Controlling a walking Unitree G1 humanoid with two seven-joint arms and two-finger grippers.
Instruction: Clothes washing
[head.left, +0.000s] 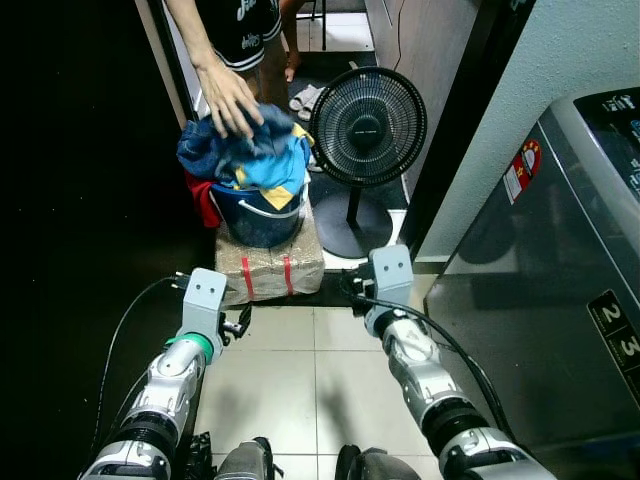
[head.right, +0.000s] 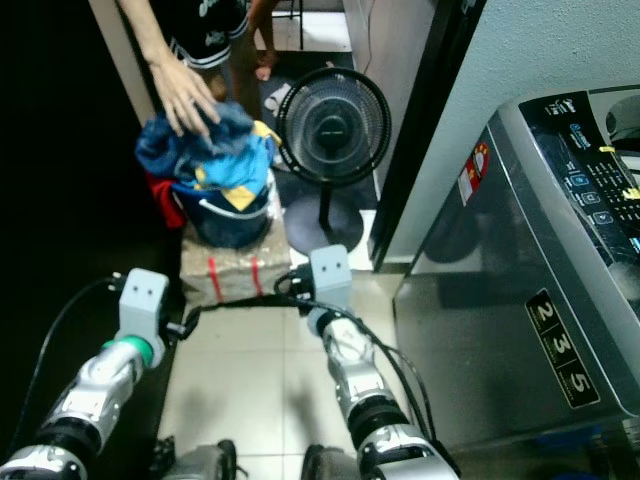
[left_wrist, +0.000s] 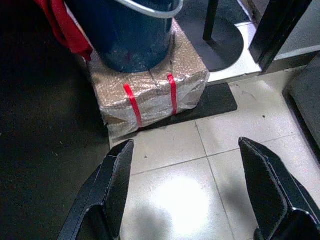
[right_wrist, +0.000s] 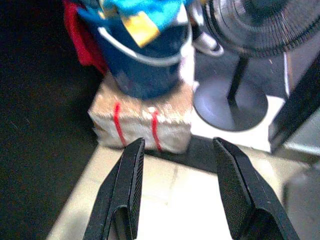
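A dark blue bucket heaped with blue and yellow clothes stands on a wrapped parcel with red tape, on the floor ahead. A red garment hangs over the bucket's left side. A person's hand rests on top of the clothes. My left gripper is open, high over the tiles just short of the parcel. My right gripper is also open, aimed at the parcel and bucket from a little further forward. Both hold nothing. The grey washing machine stands at my right.
A black pedestal fan stands right of the bucket, its round base beside the parcel. A black mat lies under the parcel. The left side is a dark area. White floor tiles lie between me and the parcel.
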